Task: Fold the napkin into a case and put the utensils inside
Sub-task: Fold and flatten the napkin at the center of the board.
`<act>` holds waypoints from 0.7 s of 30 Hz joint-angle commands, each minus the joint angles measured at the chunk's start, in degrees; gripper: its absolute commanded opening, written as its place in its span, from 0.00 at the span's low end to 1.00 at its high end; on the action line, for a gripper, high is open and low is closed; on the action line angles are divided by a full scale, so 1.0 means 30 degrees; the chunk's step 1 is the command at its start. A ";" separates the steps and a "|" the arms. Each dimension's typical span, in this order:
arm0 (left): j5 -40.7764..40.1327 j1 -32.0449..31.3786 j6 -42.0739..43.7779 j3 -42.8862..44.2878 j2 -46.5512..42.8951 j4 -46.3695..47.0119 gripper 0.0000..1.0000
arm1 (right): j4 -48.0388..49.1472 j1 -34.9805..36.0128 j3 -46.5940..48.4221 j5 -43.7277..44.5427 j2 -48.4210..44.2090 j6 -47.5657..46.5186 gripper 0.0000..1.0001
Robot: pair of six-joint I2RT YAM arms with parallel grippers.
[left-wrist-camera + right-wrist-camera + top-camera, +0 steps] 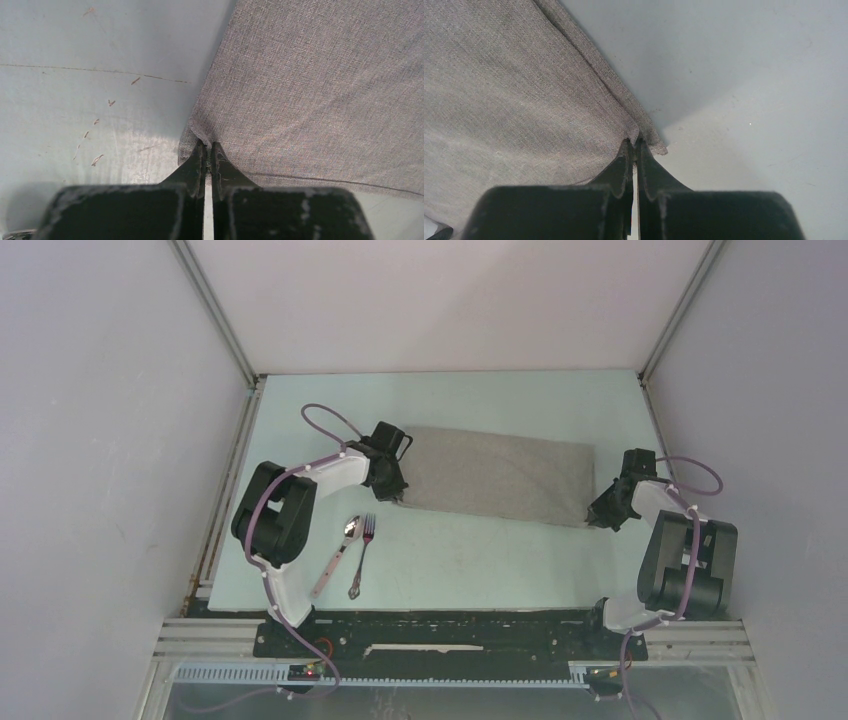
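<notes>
The left gripper (207,150) is pinched tight on one near corner of the napkin (495,477), and the right gripper (634,146) on the other, with the cloth spread between them. The spoon (338,555) and fork (362,550) lie apart from the left gripper, on its base side.

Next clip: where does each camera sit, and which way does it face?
Top: fixed above and behind, looking down at the table, napkin, spoon, fork; both arms, left claw and right claw show.
Left wrist: on the left arm, looking along the shut left claw at the napkin's near left corner.
Right wrist: on the right arm, looking along the shut right claw at the near right corner.
Shared: napkin in all three.
</notes>
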 commanded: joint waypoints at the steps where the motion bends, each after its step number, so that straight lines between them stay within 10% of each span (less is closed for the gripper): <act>1: -0.0782 -0.0021 0.0552 0.0479 0.0344 -0.0407 0.00 | 0.0320 -0.0125 -0.0031 0.0577 0.0187 -0.0146 0.00; 21: -0.0726 -0.0023 0.0894 0.0540 0.0148 -0.0603 0.06 | 0.0599 0.0078 0.0493 0.0247 0.1126 -0.0360 0.24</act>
